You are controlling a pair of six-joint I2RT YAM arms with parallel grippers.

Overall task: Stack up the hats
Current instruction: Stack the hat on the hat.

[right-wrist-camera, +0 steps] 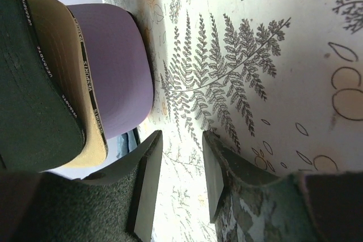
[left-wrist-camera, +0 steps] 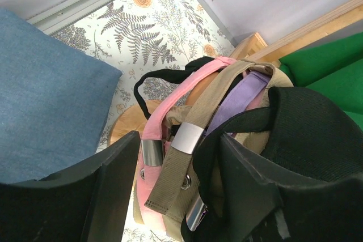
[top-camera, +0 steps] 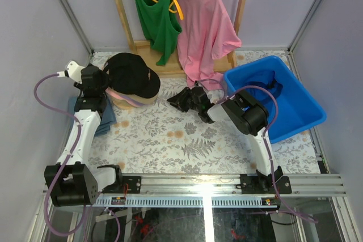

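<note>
Counter (top-camera: 187,140): fern-print cloth, centre.
Walls (top-camera: 34,26): pale lilac.
Hats (top-camera: 131,75): stacked, upper left.
Left tool (left-wrist-camera: 180,140): apart.
Right tool (right-wrist-camera: 181,140): apart.

left arm (top-camera: 79,134): white links, black joints | cable (top-camera: 36,92): purple | tool fingers (left-wrist-camera: 113,191): black

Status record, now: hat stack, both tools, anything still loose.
stack: far left of the table, black cap on top
below it: pink strap, tan strap, lavender strap, bunched at the back
left tool: jaws apart, astride those straps
right tool: open, empty, low over mid-table
loose: blue fabric flat beside the stack; cannot tell whether it is a hat
</note>
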